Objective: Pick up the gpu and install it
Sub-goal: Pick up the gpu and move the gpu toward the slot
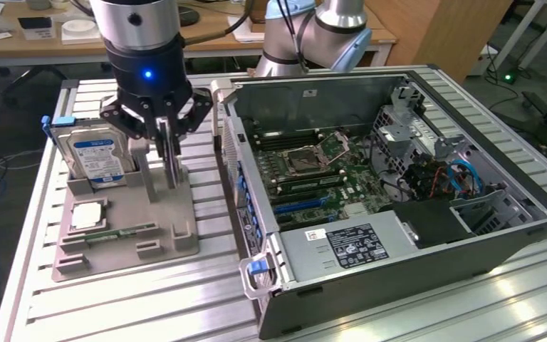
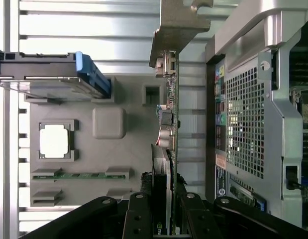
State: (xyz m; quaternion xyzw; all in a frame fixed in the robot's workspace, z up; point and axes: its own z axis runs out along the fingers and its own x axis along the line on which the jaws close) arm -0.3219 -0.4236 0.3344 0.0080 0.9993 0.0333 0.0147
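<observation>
Clamps the upright gpu [image 1: 174, 174] between the gripper [image 1: 167, 146] jaws, upper left of the exterior view, over the grey holder [image 1: 159, 214], left of the open computer case [image 1: 426, 271].

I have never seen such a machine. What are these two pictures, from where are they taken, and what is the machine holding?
This is a robot arm; at its end sits a gripper, a clamp with fingers. The exterior view comes from a camera off the arm; the wrist view from a camera on the wrist, looking past the fingers. On the metal table stand a grey holder and an open computer case. The holder carries a hard drive, a square processor chip and a green memory stick. The gripper is shut on the gpu, a thin card upright at the holder.
</observation>
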